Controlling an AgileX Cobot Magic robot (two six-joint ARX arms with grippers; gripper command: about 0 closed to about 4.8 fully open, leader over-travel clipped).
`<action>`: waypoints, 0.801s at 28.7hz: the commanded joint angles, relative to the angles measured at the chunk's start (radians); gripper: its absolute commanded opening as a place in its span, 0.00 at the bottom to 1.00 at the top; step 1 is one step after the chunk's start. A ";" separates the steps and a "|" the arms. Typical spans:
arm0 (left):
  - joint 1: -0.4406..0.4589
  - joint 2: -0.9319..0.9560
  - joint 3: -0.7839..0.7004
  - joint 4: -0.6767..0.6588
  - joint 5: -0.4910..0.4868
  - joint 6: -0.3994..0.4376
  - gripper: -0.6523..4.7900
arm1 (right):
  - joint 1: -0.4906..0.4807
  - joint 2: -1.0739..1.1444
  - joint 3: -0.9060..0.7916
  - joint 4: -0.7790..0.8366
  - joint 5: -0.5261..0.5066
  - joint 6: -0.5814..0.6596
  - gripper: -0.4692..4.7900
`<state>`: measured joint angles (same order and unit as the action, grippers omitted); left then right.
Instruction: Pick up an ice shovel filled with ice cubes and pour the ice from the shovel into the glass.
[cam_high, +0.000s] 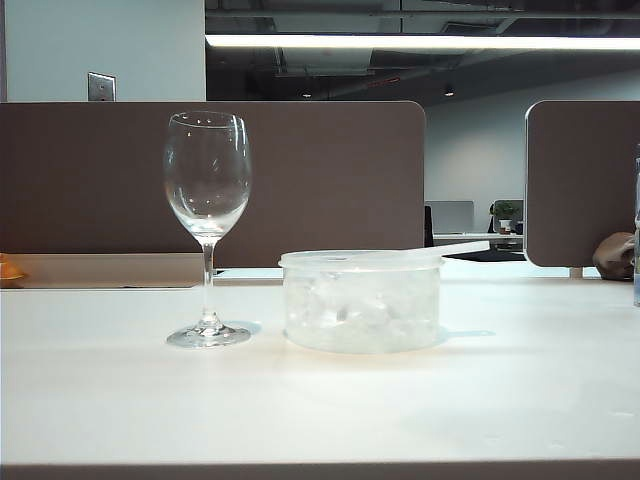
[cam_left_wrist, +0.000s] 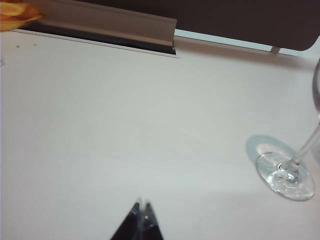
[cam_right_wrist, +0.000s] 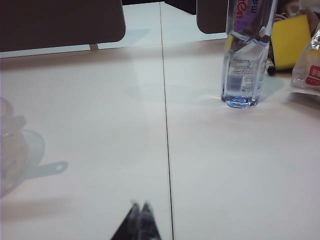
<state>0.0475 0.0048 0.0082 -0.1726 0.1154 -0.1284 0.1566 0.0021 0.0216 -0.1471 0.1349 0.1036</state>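
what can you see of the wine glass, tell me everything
The wine glass is tall and clear, with a rounded bowl, a thin stem and a round foot. It looks like glass and is empty. It stands upright on the white table, left of the round tub of ice and apart from it. Nothing touches it but the table. The left wrist view shows its foot and slanting stem. Only the left gripper is near it.

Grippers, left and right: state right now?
Left gripper: shut, empty, above bare table near the glass.
Right gripper: shut, empty, above bare table.
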 joint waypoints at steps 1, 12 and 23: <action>0.001 0.001 -0.001 0.000 -0.003 0.000 0.11 | 0.001 0.000 0.003 0.017 -0.002 -0.003 0.09; 0.001 0.001 -0.001 0.000 -0.003 0.000 0.11 | 0.001 0.000 0.003 0.020 -0.145 0.164 0.09; 0.001 0.001 -0.001 0.000 -0.003 0.000 0.11 | 0.000 0.000 0.003 0.017 -0.130 0.162 0.09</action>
<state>0.0475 0.0048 0.0082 -0.1726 0.1154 -0.1284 0.1562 0.0021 0.0216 -0.1471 0.0036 0.2638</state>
